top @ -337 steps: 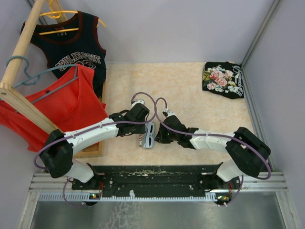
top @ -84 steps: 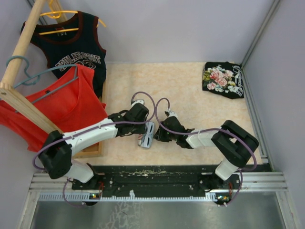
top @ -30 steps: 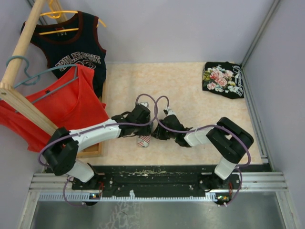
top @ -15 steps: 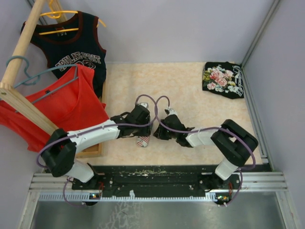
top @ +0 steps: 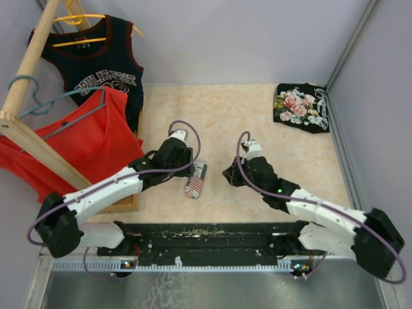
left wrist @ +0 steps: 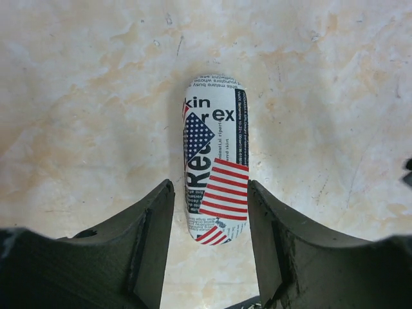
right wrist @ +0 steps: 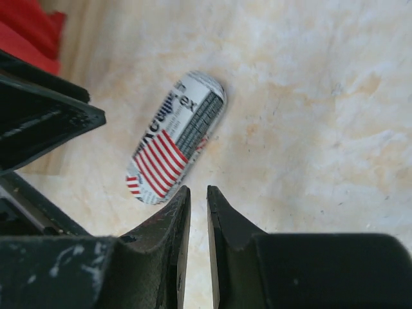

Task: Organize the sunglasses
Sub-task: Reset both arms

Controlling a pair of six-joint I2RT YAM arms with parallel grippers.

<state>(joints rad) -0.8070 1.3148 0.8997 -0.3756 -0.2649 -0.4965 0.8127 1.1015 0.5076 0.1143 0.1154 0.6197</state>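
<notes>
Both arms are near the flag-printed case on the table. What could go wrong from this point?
1. The left claw is open, and its own view shows the near end of the case between its fingers; a skewed move could push the case.
2. The sunglasses show in no view, so nobody can confirm they are inside the closed case.
3. The right claw, shut, points at the case too; both arms could collide there.

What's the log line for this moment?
flag-print case: closed, flat on table | sunglasses: not visible | left gripper: open, not gripping | right gripper: nearly shut, empty
</notes>
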